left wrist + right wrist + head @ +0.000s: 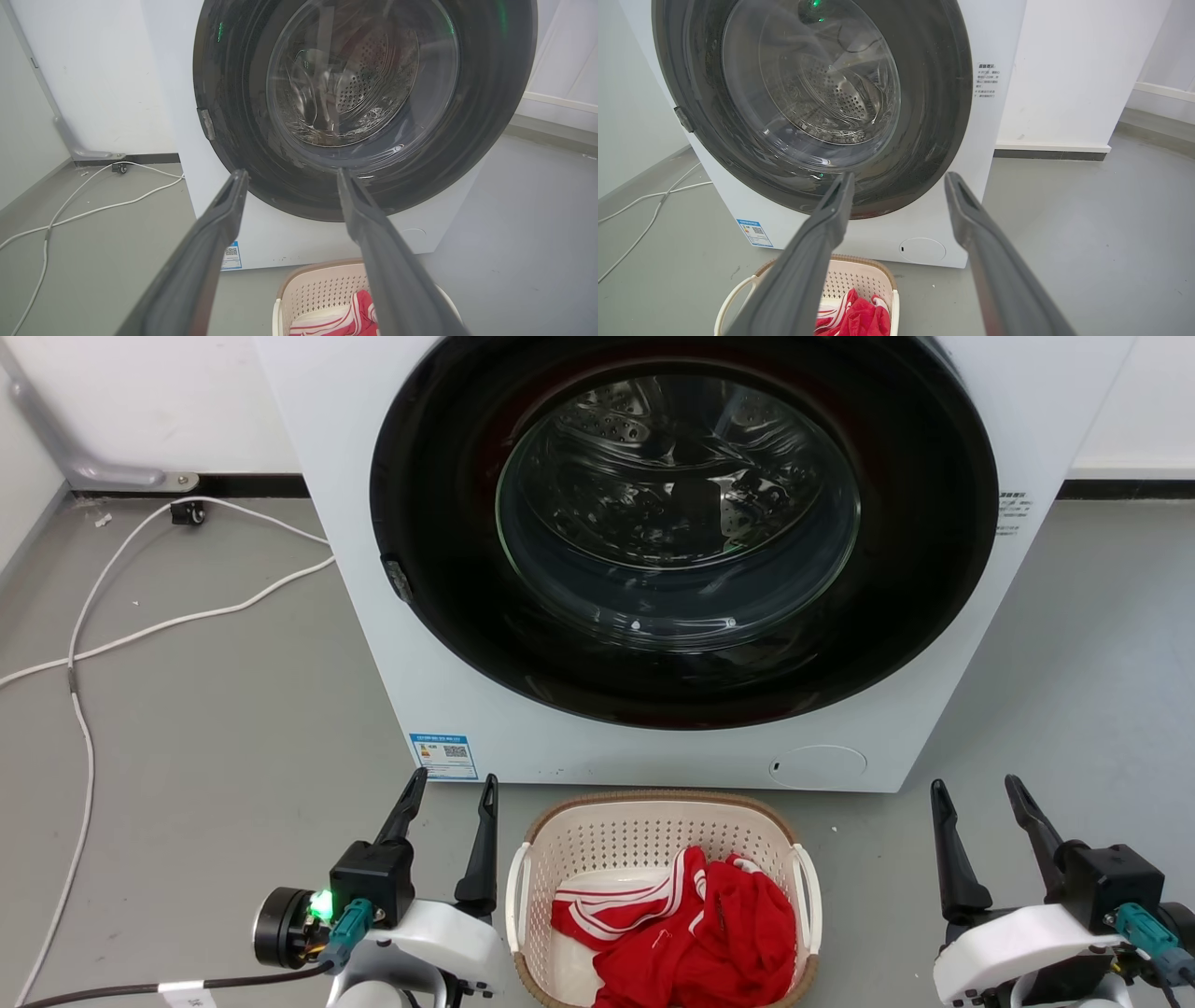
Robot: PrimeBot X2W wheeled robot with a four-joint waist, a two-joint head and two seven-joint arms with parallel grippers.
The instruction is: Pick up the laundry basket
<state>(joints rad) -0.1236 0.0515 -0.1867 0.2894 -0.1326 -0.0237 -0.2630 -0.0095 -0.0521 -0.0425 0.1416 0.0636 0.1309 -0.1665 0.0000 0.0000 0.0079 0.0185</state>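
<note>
- The thin white cable (140, 635) lies in loops on the grey floor (205, 784) at the far left, well apart from the work.
- The left gripper (455, 777) stands just beside the basket's left side, its jaws spread and holding nothing.
- The small cream-white perforated plastic laundry basket (644, 840), with a brown woven-look rim, sits on the floor near the big white washing machine (373, 691). A red garment with white stripes (709, 933) lies inside.
- Nothing is grasped yet, so I judge the whole pick-up is left to do.
- Its white loop handles (516, 896) are free on both sides, but there is little room behind the back rim.
- The right gripper (975, 784), jaws also released and empty, is apart from the right handle — open floor lies around it.
</note>
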